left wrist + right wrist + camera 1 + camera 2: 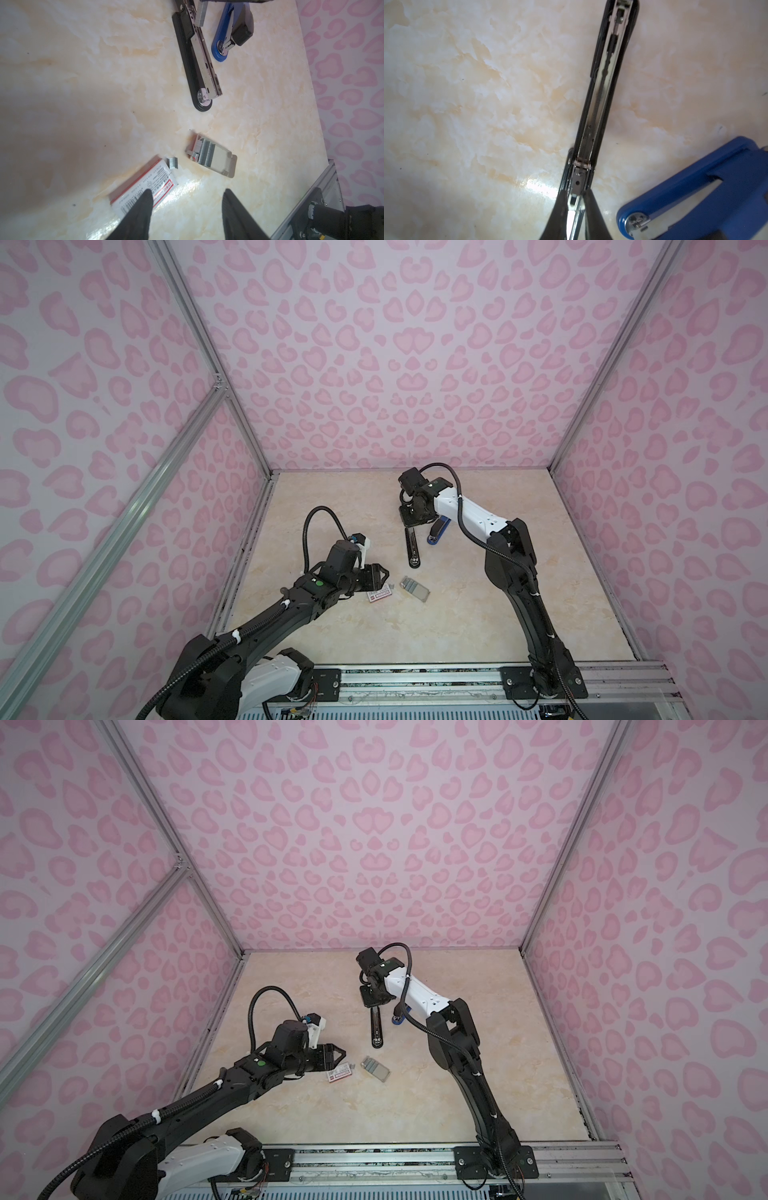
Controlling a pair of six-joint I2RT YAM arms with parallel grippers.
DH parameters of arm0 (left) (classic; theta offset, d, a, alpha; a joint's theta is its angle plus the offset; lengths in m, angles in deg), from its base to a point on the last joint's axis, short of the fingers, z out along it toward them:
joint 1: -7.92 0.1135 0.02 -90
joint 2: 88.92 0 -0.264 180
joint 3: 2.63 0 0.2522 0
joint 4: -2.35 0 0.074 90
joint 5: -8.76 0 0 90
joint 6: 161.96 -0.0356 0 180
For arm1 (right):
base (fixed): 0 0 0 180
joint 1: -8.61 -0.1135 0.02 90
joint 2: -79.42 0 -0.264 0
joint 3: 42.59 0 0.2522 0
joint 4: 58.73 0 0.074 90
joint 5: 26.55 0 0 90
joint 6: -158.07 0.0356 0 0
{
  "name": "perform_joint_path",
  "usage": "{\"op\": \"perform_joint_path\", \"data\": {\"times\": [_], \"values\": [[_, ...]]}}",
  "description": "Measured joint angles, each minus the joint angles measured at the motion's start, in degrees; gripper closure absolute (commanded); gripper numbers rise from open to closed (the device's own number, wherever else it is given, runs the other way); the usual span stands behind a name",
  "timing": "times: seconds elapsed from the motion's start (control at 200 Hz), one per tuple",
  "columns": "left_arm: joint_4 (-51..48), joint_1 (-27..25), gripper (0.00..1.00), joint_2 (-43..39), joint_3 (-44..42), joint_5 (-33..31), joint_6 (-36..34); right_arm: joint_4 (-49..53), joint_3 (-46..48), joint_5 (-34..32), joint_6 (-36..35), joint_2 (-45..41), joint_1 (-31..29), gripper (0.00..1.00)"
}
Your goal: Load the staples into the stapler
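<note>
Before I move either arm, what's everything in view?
black stapler: 1, black, mid table, opened flat
blue stapler: 1, blue, right of black stapler
tray: 1, pale, near centre
staples: 1 block, grey, in tray
loose staples: 1 short bit, grey, between sleeve and tray
sleeve: 1, white and red, below left tool
strip: 1, grey, in right tool, over black stapler
left tool: 1, black, open
right tool: 1, black, shut on strip

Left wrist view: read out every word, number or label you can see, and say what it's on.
Box: red label, small print and barcode digits, all too blurred to quote.
No text visible on black stapler or blue stapler.
In both top views: nothing readable.
</note>
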Motion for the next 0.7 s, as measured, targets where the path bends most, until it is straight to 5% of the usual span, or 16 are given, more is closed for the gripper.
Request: {"op": "perform_joint_path", "data": {"times": [0.7], "values": [[0.02, 0.02, 0.44, 0.57, -0.59, 0.0, 0.17, 0.55, -1.95, -0.22, 1.44, 0.35, 0.0, 0.86]]}}
